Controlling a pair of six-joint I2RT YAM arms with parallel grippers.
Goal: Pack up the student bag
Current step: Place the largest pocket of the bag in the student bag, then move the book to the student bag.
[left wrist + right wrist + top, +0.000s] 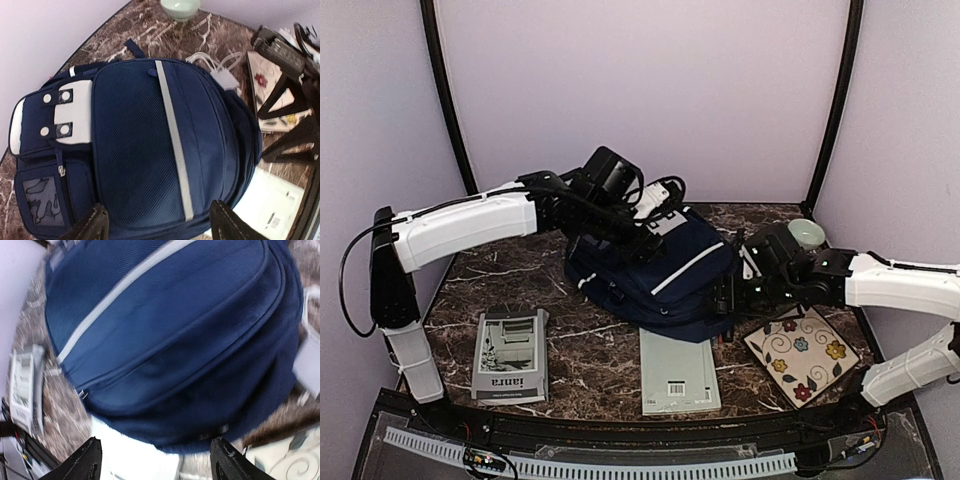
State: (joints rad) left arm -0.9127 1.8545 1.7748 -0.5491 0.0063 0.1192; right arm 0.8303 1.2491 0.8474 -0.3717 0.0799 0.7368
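The dark marble table (600, 350) has its widest bare stretch on the left, between its left edge and the student bag (650, 270). The bag lies flat toward the back at the middle, striped front face up. A narrower free strip runs along the front between the reading matter.

The left arm reaches in over the bag's far end. The left gripper (160, 227) hangs above the fabric with its fingers spread wide and nothing between them. The right gripper (157, 462) sits at the bag's right edge, also spread wide and empty.

A pale book (678, 372) lies at centre front, its top edge right at the bag's near edge. A grey booklet (510, 355) lies front left, well apart from the bag. A floral notebook (800, 352) lies tilted near the front right corner. A green bowl (807, 233) stands back right near the table's edge. A white cable (220, 67) curls just beside the bag.
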